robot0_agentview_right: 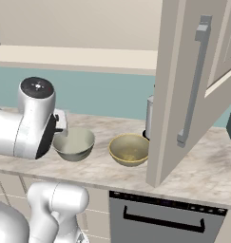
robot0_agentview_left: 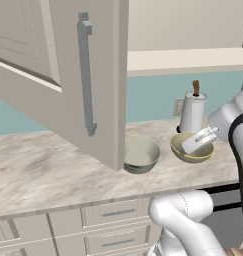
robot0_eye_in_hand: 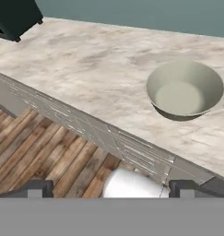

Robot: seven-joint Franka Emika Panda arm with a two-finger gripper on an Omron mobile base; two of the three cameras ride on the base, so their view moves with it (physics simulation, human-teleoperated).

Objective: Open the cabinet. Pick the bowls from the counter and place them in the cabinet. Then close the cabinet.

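The cabinet door [robot0_agentview_left: 63, 75] stands swung wide open over the counter [robot0_agentview_left: 43, 170], its long grey handle [robot0_agentview_left: 85, 75] facing me; the cabinet's other open door is in the right base view. The greyish-white bowl [robot0_agentview_left: 140, 154] and the tan-yellow bowl [robot0_agentview_left: 203, 152] sit side by side on the counter, both upright and empty. My gripper [robot0_agentview_left: 193, 142] is open and holds nothing, hovering by the counter's front edge. In the hand view the gripper [robot0_eye_in_hand: 111, 189] looks down at that edge, with the greyish-white bowl [robot0_eye_in_hand: 185, 90] ahead to the right.
A metal canister with a brown knob [robot0_agentview_left: 193, 110] stands at the wall behind the yellow bowl. Drawers [robot0_agentview_left: 113, 215] and a dishwasher front [robot0_agentview_right: 164, 218] lie below the counter. A dark object [robot0_eye_in_hand: 14, 16] sits at the counter's far corner. My white arm [robot0_agentview_right: 26, 123] is in front of the bowls.
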